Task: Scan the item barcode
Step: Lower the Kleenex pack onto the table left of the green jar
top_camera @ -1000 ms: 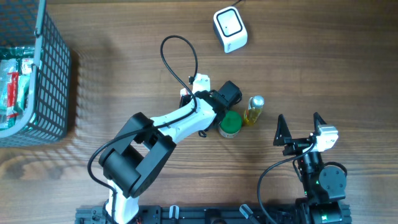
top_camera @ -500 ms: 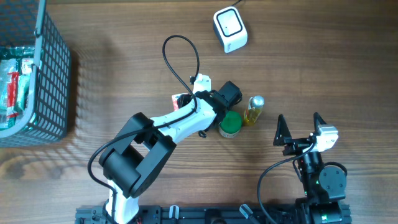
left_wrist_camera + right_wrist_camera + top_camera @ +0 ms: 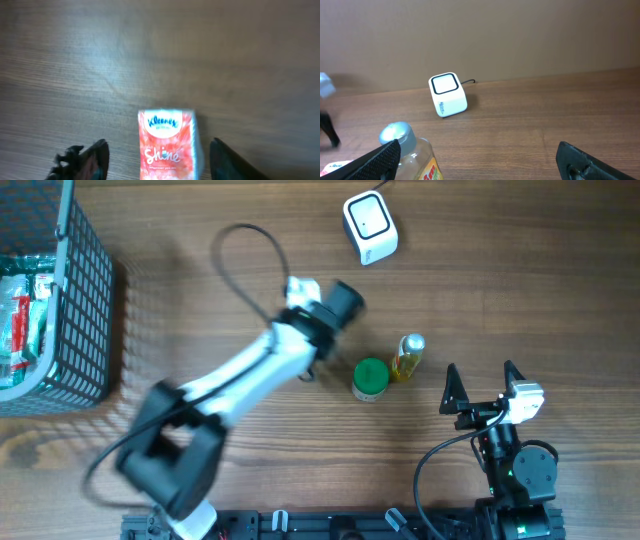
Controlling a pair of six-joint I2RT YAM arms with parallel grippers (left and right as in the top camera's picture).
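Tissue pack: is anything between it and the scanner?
Nothing visible. The tissue pack lies on the table below the open fingers of the left claw, with bare wood ahead. Overhead, the stretch from there to the scanner is bare; the jar and bottle sit off to the side.

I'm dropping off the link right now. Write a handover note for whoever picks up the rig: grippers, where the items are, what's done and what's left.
Left gripper: open, raised above the Kleenex pack, not gripping it. The pack sits on the table.
Right gripper: open and empty, near its base.
Scanner: far side of the table, nothing in front of it.
Green-lidded container and yellow bottle: side by side mid-table. More packets are in the basket on the left.
Done: cannot tell whether anything has been scanned.
Left: grasp an item and show its barcode to the scanner.
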